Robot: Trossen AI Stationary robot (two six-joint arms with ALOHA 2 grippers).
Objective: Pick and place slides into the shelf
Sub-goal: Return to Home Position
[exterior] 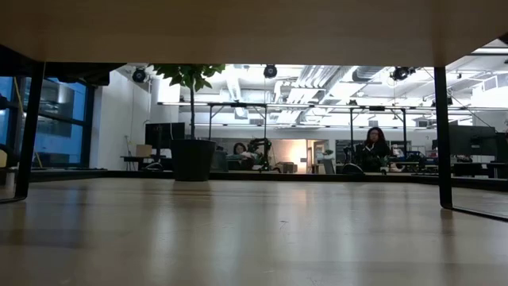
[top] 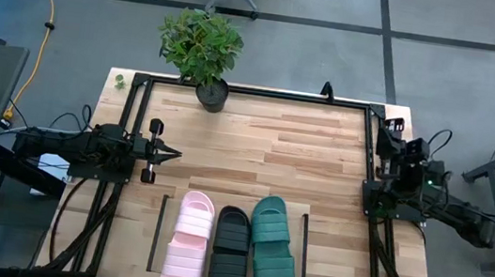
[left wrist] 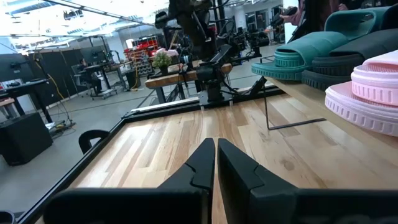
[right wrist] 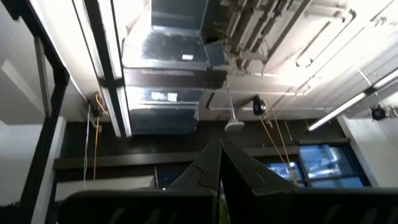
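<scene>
Three slides lie side by side near the table's near edge in the high view: pale pink [top: 187,245], black [top: 230,257] and teal-green [top: 273,253]. They rest sole-down on the shelf, a light-wood panel between thin black rails [top: 162,232]. My left gripper [top: 170,155] hovers shut at the table's left side, pointing right, apart from the slides. In its wrist view the shut fingers [left wrist: 216,155] face across the wood, with the teal [left wrist: 311,50], black [left wrist: 348,59] and pink [left wrist: 373,87] slides off to one side. My right arm [top: 404,172] is folded at the right edge, its shut gripper [right wrist: 219,158] pointing at the ceiling.
A potted plant [top: 202,57] stands at the table's far edge, seen also in the low view as a dark pot [exterior: 193,159]. A large black outer frame [top: 253,92] borders the table. Bare wood lies between the two arms. A person [exterior: 375,147] sits far off in the room.
</scene>
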